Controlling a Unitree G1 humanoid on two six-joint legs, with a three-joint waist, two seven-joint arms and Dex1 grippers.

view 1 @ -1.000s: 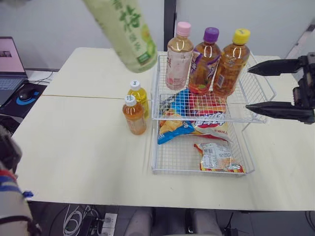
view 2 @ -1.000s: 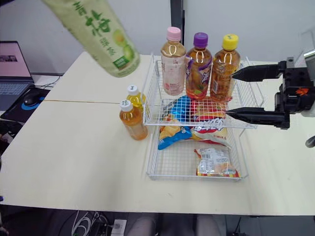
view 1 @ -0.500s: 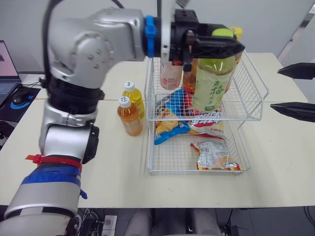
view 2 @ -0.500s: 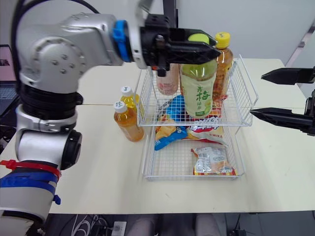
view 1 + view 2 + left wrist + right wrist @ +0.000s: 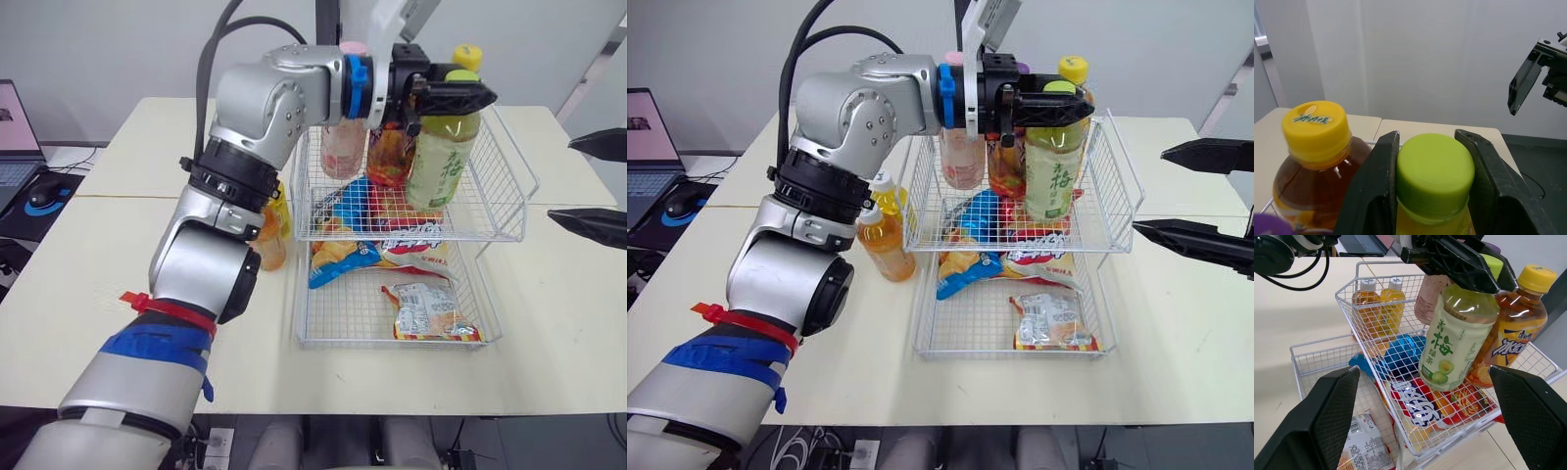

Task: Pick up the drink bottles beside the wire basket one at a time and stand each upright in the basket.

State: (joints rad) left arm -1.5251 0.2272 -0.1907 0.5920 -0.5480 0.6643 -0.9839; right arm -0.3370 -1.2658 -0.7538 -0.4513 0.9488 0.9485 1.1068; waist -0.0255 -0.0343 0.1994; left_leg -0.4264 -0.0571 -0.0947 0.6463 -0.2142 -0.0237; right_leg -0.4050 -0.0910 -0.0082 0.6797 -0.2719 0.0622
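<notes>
1. Left wrist view: the left gripper (image 5: 1428, 139) has its two black fingers clamped on either side of the lime cap of the green-capped bottle (image 5: 1454, 342).
2. That bottle hangs roughly upright inside the upper tier of the wire basket (image 5: 505, 176), toward the tier's right half. Whether its base rests on the wire floor cannot be told.
3. Just behind it stands the yellow-capped bottle (image 5: 1513, 333), filled with amber drink, close enough that the two nearly touch.
4. Further left in the same tier stand the purple-capped bottle (image 5: 389, 152), partly hidden by the arm, and the pink-capped bottle (image 5: 343, 147).
5. Snack packets lie in the basket. A blue packet (image 5: 338, 264) lies inside the lower tier, toward its back left, and a pale packet (image 5: 426, 313) lies in the lower tier's front.
6. On the table (image 5: 98, 255), just left of the basket, stand the small orange bottle (image 5: 884, 245) and the small yellow bottle (image 5: 886, 199) behind it. Both are upright.
7. Right of the basket, the right gripper (image 5: 560, 180) hovers with its fingers spread wide and nothing between them.
8. At the far left sits a laptop (image 5: 15, 117).
</notes>
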